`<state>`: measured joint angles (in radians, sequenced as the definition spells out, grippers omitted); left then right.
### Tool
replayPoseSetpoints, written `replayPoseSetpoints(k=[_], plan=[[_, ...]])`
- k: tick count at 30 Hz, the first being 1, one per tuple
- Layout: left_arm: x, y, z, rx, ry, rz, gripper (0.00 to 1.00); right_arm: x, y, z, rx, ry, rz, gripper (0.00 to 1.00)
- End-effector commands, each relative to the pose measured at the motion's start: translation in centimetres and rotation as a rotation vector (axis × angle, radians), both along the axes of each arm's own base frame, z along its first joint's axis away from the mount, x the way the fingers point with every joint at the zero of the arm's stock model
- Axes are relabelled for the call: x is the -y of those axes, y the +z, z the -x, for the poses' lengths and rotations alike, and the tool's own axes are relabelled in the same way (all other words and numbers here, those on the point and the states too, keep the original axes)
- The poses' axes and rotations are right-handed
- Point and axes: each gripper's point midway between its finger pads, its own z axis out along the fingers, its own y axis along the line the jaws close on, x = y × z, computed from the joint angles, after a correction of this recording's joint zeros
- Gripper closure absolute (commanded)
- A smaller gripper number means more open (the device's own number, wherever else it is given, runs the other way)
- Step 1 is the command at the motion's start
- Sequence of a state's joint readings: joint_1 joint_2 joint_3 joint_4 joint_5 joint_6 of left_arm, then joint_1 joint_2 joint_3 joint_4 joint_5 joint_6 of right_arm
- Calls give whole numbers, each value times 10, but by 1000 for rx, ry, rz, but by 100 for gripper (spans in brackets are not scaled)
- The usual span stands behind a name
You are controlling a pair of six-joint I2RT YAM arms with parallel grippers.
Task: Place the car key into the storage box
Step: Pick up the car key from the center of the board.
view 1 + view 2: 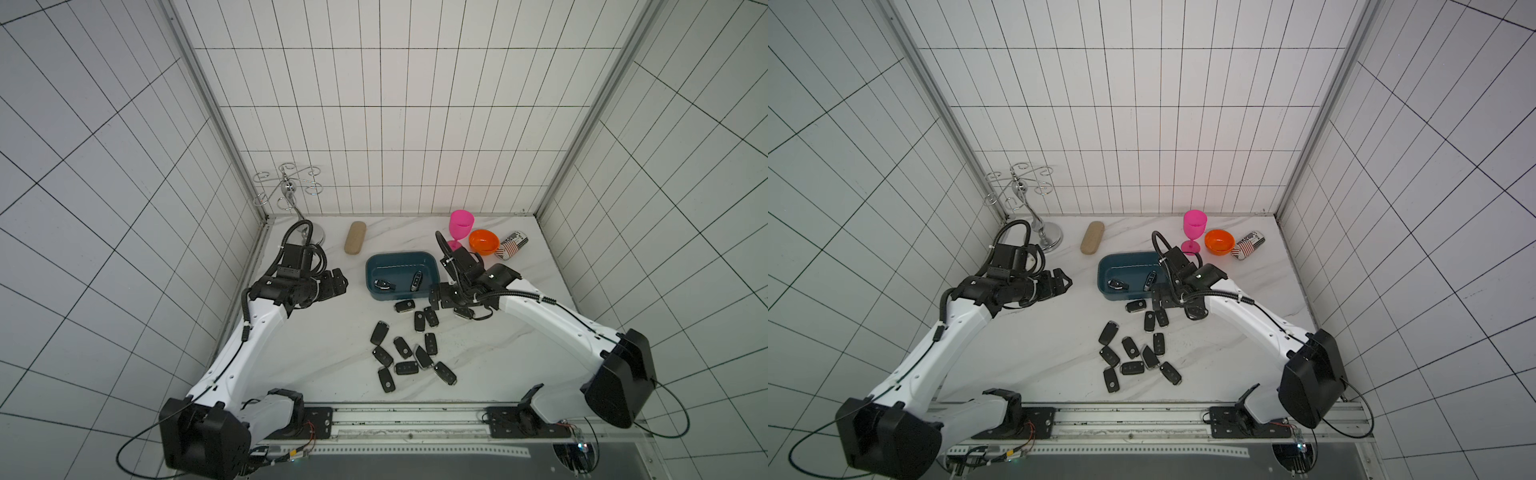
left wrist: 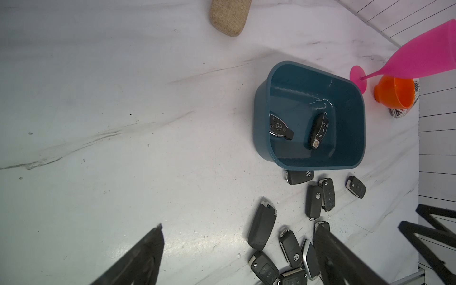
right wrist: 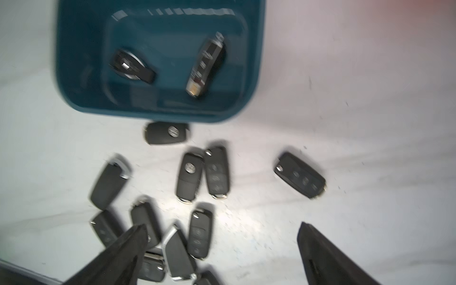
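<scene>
Roughly front-to-back, slim car key (image 1: 416,281) in storage box (image 1: 392,264), metal end frontward.

Overhead, close wrists — common storage box (image 1: 399,261)

- storage box (image 3: 74,74), ahead of the right claw (image 3: 221,225): smooth, faintly glossy teal plastic
- car keys (image 3: 190,175) below the claw: matt black plastic, chrome trim
- counter (image 3: 345,123): smooth marble-look
- pouch (image 2: 230,14): coarse tan cloth

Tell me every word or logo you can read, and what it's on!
"VW": round badge on a black car key on the table; two more show it.
Star sign, no letters: key in the storage box.
Print on the can: too blurred to read.
</scene>
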<state>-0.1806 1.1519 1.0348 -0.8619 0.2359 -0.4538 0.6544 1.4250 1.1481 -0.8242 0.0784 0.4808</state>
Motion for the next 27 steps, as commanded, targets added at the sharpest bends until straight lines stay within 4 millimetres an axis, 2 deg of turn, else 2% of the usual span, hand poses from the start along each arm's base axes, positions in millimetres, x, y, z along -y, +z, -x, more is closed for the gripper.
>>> replayPoseSetpoints(k=[1, 4, 9, 12, 17, 22, 27], plan=[[5, 8, 1, 40, -17, 27, 7, 52, -17, 31, -94, -67, 167, 1], [6, 6, 3, 37, -29, 30, 7, 73, -25, 38, -125, -149, 172, 1], [9, 2, 8, 28, -48, 40, 7, 86, -46, 36, -178, -339, 34, 1], [8, 2, 8, 31, -54, 34, 7, 78, -53, 27, -210, -440, -68, 1], [8, 0, 8, 27, -57, 32, 7, 70, -52, 5, -224, -566, -89, 1], [9, -5, 6, 21, -58, 33, 7, 56, -70, -15, -278, -606, -102, 1], [7, -10, 5, 11, -55, 19, 7, 52, -85, -32, -270, -609, -96, 1]])
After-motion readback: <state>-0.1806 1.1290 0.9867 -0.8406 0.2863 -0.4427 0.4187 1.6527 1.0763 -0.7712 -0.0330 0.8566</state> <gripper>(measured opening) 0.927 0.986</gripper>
